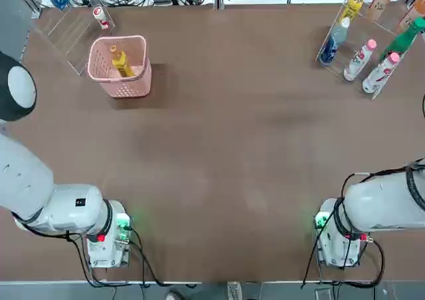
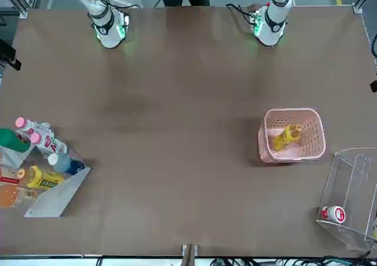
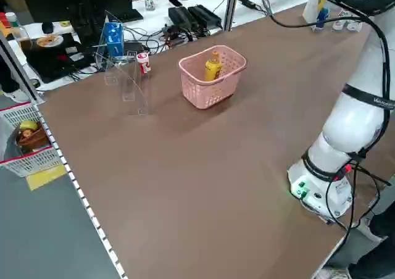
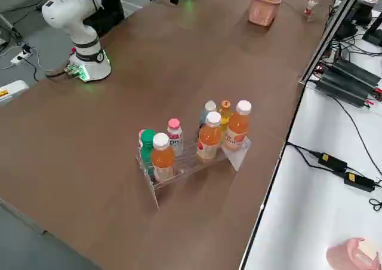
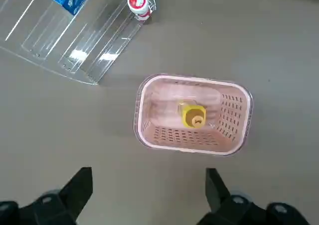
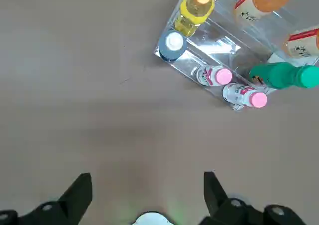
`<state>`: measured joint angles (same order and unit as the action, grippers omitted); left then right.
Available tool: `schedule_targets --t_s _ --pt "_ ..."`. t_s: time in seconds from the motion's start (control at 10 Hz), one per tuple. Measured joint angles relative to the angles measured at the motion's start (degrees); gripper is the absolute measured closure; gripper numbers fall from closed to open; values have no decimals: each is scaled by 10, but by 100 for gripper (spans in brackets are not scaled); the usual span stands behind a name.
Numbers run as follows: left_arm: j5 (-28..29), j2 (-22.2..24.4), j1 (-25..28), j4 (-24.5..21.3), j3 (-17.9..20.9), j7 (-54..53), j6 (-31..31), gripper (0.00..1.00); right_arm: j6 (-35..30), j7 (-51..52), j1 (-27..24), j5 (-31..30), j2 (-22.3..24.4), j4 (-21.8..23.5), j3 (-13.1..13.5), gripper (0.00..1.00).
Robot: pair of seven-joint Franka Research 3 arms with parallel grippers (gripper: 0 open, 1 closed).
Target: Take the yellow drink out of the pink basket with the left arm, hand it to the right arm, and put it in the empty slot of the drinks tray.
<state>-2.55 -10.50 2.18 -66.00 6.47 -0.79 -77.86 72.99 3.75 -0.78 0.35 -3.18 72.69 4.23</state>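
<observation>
Though its label seems unreadable, the yellow drink stands in the pink basket.

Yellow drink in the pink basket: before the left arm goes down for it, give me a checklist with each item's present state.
1. Yellow drink is inside the pink basket, cap up: ok.
2. Left pincer is open and holds nothing: ok.
3. Left pincer is lined up over the bottle: not ok; in the left wrist view the basket lies beyond the fingertips.
4. Nothing covers the basket's opening: ok.
5. Right pincer is open and free for the handover: ok.
6. Drinks tray has a free slot: cannot tell which one from these views.
</observation>
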Motion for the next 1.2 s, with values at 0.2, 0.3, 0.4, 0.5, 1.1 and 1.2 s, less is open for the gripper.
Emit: schedule_targets --t_s 0.2,0.3,0.4,0.5,1.1,1.2 --pt "0 0 0 0 0 0 0 0 -7 0 0 6 -1 2 2 1" --pt "0 0 0 0 0 0 0 0 -7 0 -1 6 -4 5 2 1" --pt "0 0 0 0 0 0 0 0 3 0 0 7 -8 13 2 1" --pt "0 0 0 0 0 0 0 0 25 0 -1 8 -11 26 2 1" --pt "0 -15 -7 -9 -3 0 1 0 94 0 -61 7 -3 83 -63 1" --pt "0 -28 -8 -10 -3 0 -2 0 94 0 -70 7 -1 83 -74 1"
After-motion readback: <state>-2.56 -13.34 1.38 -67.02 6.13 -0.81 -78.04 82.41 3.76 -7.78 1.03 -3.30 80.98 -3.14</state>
